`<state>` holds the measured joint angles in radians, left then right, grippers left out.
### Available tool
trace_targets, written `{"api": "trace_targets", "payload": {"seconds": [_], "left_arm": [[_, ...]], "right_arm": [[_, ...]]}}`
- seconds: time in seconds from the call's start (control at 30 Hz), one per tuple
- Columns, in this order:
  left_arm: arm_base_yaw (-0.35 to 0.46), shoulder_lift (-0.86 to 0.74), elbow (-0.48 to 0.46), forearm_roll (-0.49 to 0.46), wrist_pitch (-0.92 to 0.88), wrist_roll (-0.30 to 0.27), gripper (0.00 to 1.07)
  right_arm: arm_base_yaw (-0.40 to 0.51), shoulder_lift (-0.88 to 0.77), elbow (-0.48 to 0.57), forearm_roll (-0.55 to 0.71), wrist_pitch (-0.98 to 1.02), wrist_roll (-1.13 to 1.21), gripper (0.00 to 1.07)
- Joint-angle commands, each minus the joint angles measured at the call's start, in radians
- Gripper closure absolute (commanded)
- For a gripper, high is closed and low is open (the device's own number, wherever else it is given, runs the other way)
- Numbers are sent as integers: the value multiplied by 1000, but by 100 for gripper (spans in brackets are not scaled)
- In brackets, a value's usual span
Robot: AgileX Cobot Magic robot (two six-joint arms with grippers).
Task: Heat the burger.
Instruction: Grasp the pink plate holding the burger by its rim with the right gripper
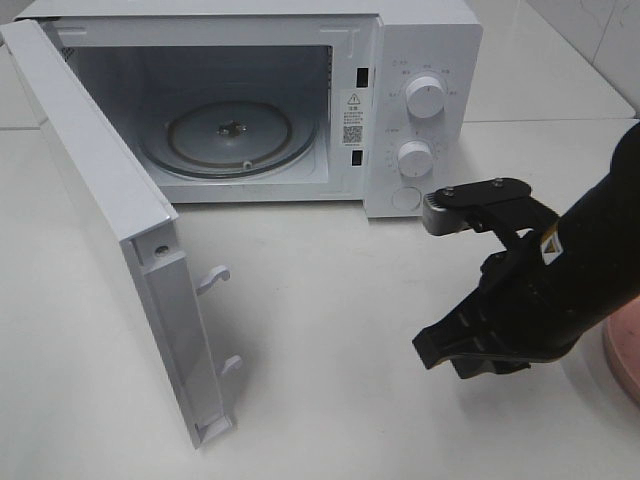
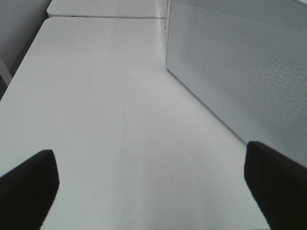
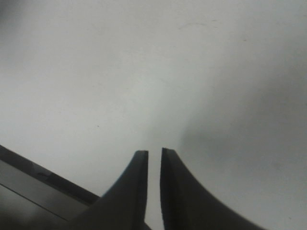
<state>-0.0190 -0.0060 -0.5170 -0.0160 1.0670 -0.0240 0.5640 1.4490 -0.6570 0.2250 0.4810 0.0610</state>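
Two grippers work near an open microwave (image 1: 420, 60) on a white table (image 1: 330, 340). In the high view the microwave fills the upper half of the frame. Its door (image 1: 100, 200) is swung out toward the lower left, exposing the bare glass turntable (image 1: 230, 135). Two round knobs (image 1: 426, 98) sit one above the other on the control panel, right of centre.

The right gripper (image 3: 154, 153) hangs over the table at lower right. Its fingers are almost pressed together, with a thin slit between them and nothing in it. A pink plate (image 1: 625, 360) shows at the right edge, partly behind the arm.

The left gripper (image 2: 149, 155) appears only in its wrist view. Its fingers are spread wide and hold nothing, over bare table beside a white perforated panel (image 2: 240, 62).

The burger appears in no view, so its place cannot be told.
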Motion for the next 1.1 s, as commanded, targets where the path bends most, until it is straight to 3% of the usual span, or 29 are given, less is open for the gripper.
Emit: {"api": "trace_targets", "payload": {"seconds": [0.03, 0.1, 0.13, 0.17, 0.2, 0.27, 0.3, 0.37, 0.47, 0.5, 0.53, 0.8, 1.1], "left_arm": [[3, -18, 1, 3, 2, 0, 9], [3, -18, 1, 3, 2, 0, 9], [3, -18, 1, 3, 2, 0, 9], [3, -18, 1, 3, 2, 0, 9], [3, -18, 1, 3, 2, 0, 9], [3, -18, 1, 3, 2, 0, 9], [3, -18, 1, 3, 2, 0, 9], [3, -18, 1, 3, 2, 0, 9], [3, -18, 1, 3, 2, 0, 9], [3, -18, 1, 3, 2, 0, 9], [3, -18, 1, 3, 2, 0, 9], [3, -18, 1, 3, 2, 0, 9], [3, -18, 1, 3, 2, 0, 9]], "right_arm": [[-22, -39, 0, -46, 61, -12, 85], [-54, -81, 0, -67, 113, -11, 72], [-54, -81, 0, -67, 113, -11, 72], [-78, -112, 0, -86, 140, -11, 62], [-78, -112, 0, -86, 140, -11, 62], [-113, -151, 0, -123, 174, -11, 46], [-113, -151, 0, -123, 174, -11, 46], [-168, -193, 0, -162, 193, -15, 28], [-189, -196, 0, -167, 193, -17, 25], [-233, -197, 0, -169, 197, -29, 20], [-282, -194, 0, -172, 201, -49, 19], [-422, -166, 0, -238, 201, -32, 20], [-447, -5, 0, -303, 101, 28, 21]]}}
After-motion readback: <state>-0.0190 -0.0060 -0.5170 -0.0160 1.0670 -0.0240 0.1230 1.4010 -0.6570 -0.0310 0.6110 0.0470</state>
